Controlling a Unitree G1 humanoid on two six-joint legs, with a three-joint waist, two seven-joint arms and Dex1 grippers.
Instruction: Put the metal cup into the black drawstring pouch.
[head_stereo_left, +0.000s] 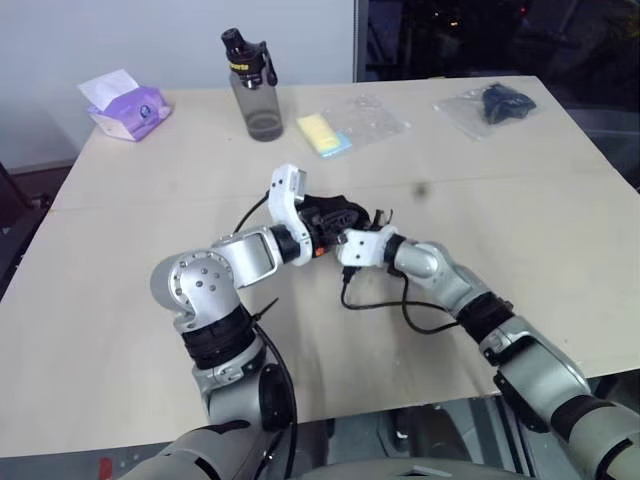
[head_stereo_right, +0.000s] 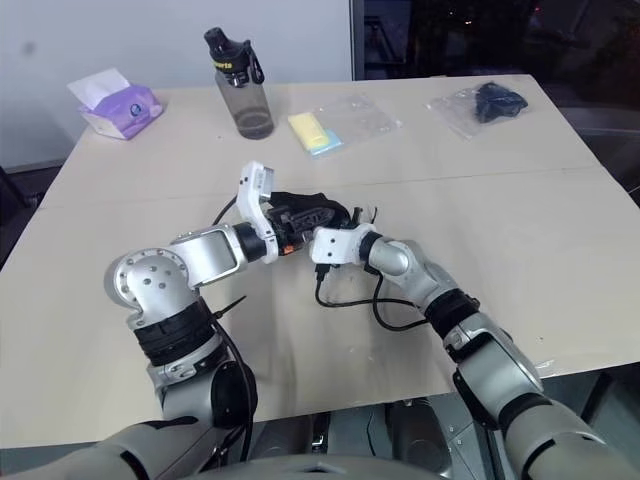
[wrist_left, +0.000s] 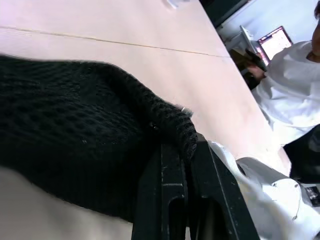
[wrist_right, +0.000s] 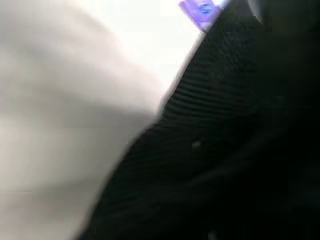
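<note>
The pouch (head_stereo_left: 335, 215) is held up just above the middle of the table (head_stereo_left: 520, 230), between both arms, presumably so its mouth stays reachable for the cup (which I cannot make out here). The left pincer (wrist_left: 182, 165) is pressed together on the pouch's fabric edge. The right pincer (head_stereo_left: 372, 220) is against the pouch; its spread I cannot tell.
</note>
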